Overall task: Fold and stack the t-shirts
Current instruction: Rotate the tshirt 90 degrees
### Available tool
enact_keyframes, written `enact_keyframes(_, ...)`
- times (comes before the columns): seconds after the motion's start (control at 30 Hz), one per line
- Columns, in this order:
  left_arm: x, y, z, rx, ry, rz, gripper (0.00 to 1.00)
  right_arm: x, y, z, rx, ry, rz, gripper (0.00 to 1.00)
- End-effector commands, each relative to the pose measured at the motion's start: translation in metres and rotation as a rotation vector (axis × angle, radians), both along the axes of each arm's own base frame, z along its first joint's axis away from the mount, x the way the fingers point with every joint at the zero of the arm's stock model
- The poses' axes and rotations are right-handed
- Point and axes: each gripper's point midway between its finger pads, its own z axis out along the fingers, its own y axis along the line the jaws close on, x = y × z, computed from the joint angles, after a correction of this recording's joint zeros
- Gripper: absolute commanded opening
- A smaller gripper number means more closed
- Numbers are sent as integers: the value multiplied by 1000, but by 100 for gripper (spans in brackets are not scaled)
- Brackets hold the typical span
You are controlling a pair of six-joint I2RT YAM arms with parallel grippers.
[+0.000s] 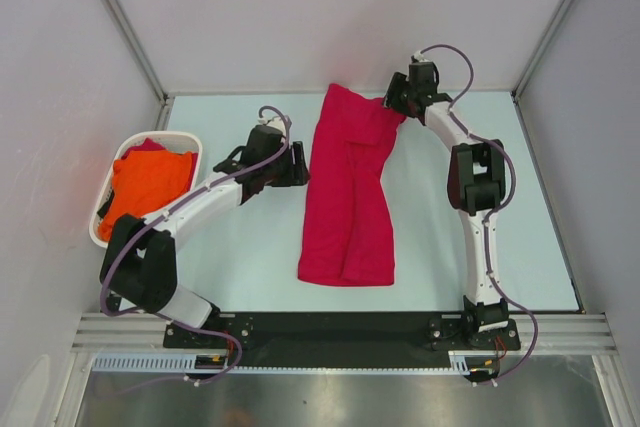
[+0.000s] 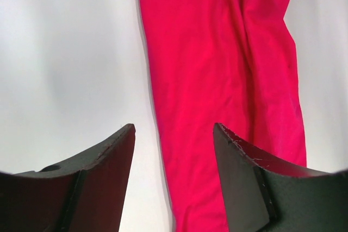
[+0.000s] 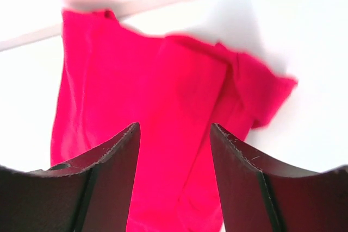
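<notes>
A crimson t-shirt (image 1: 350, 197) lies folded into a long strip down the middle of the table, wrinkled along its right half. My left gripper (image 1: 298, 165) hovers open at the strip's left edge; in the left wrist view (image 2: 173, 126) the shirt (image 2: 217, 80) edge runs between the two fingers. My right gripper (image 1: 398, 102) is at the strip's far right corner. It stands open over the shirt (image 3: 152, 91) in the right wrist view (image 3: 174, 125), where a bunched sleeve sticks out to the right. An orange t-shirt (image 1: 150, 182) lies crumpled in the basket.
The white oval basket (image 1: 100, 232) sits at the table's left edge, with a bit of reddish cloth (image 1: 150, 145) at its far end. Grey walls and frame posts (image 1: 120, 22) close in the table on three sides.
</notes>
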Motion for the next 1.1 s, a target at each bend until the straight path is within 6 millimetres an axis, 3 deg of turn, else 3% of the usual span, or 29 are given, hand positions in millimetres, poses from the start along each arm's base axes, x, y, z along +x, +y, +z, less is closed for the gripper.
enact_keyframes(0.0,3,5,7,8,-30,9,65,18,1,5,20,-44,6,59)
enact_keyframes(0.2,3,11,5,31,-30,32,65,18,-1,-15,24,-13,-17,58)
enact_keyframes(0.47,2,13,-9,53,7,48,65,17,-4,-25,13,0,-24,54)
enact_keyframes(0.53,1,13,-11,48,13,48,65,19,-3,-28,17,0,-29,44)
enact_keyframes(0.57,2,12,-10,45,8,49,65,20,-3,-28,21,-2,-30,28)
enact_keyframes(0.67,2,12,-12,47,15,51,65,22,-1,-31,28,-4,-23,3)
enact_keyframes(0.8,1,13,-13,54,17,52,64,23,3,-32,23,-18,-5,0)
enact_keyframes(0.93,1,14,-14,59,18,59,64,20,10,-20,23,-44,16,0)
enact_keyframes(1.07,1,15,-14,54,20,67,64,15,35,24,21,-144,87,0)
